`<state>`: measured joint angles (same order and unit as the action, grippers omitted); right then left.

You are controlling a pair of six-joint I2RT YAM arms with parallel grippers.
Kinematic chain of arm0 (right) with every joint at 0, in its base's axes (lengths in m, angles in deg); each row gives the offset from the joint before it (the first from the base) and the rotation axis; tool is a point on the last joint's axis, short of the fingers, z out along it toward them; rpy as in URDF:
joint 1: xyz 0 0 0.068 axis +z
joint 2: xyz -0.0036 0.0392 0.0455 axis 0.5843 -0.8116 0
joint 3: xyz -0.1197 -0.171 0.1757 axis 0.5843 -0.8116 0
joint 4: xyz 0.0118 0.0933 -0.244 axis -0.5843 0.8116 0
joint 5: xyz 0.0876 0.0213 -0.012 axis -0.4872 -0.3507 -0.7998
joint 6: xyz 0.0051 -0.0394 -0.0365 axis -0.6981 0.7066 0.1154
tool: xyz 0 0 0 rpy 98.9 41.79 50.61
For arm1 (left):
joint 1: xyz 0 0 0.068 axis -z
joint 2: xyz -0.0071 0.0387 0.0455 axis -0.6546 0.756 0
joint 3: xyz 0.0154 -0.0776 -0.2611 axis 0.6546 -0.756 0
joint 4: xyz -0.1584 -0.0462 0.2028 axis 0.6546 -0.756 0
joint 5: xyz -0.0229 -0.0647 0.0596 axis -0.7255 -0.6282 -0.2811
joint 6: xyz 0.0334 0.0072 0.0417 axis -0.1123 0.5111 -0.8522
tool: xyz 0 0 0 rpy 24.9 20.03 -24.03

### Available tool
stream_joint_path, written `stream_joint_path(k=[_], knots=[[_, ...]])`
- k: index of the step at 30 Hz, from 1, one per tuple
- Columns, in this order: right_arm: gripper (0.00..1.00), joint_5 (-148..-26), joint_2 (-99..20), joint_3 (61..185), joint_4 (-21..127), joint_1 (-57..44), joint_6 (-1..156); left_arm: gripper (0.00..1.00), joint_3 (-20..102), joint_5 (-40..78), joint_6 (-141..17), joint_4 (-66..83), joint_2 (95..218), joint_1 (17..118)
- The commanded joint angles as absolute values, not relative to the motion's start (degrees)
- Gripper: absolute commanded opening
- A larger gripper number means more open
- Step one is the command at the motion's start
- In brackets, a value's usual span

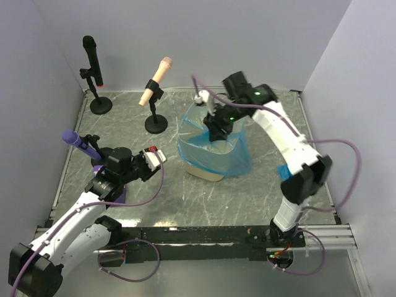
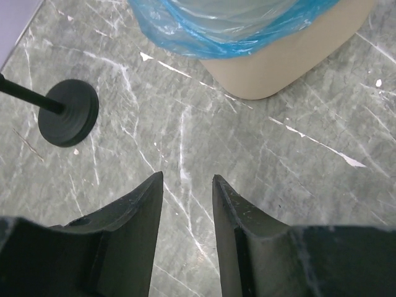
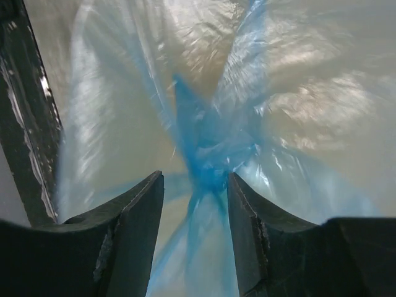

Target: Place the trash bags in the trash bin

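We are pushing the trash bag [image 1: 216, 158], already draped over the trash bin [image 1: 205, 175], deeper with our parted right gripper [image 3: 195, 185]. Our left gripper [image 2: 187, 182] is hovering spread, empty.

This is a robotics lab test cell, not a lived-in room. Plain pale grey walls [image 1: 185, 37] box in the upper part and both sides of the overhead view, with no furniture or decoration on them. The bench [image 1: 260, 198] has a grey marble-pattern top, and a metal rail [image 1: 204, 234] runs along its lower edge. A white-and-black left arm [image 1: 80, 216] and right arm [image 1: 291, 142] are mounted on that rail, trailing purple cables [image 1: 349, 167]. The objects are an odd mix: a black microphone [image 1: 91, 59] and a peach microphone [image 1: 156, 80] on stands at upper left, and a trash bin [image 1: 204, 173] at centre.
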<state>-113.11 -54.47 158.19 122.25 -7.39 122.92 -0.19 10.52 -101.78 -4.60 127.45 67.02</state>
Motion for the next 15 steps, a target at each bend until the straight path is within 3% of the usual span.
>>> stream_joint_path(k=[1, 7, 15], knots=[[0.51, -109.5, -61.4, 162.9, 125.4, -4.7, 127.0, 0.43, -1.2, 9.6, -98.9, -2.2, 126.7, 66.1], [0.46, -108.3, -65.9, 157.2, 122.1, -4.3, 127.6, 0.43, -1.4, 9.0, -97.7, -2.3, 126.4, 66.0], [0.49, -107.3, -62.3, 142.1, 112.4, -3.7, 126.3, 0.43, -1.6, 8.4, -98.4, -3.1, 126.6, 65.8]])
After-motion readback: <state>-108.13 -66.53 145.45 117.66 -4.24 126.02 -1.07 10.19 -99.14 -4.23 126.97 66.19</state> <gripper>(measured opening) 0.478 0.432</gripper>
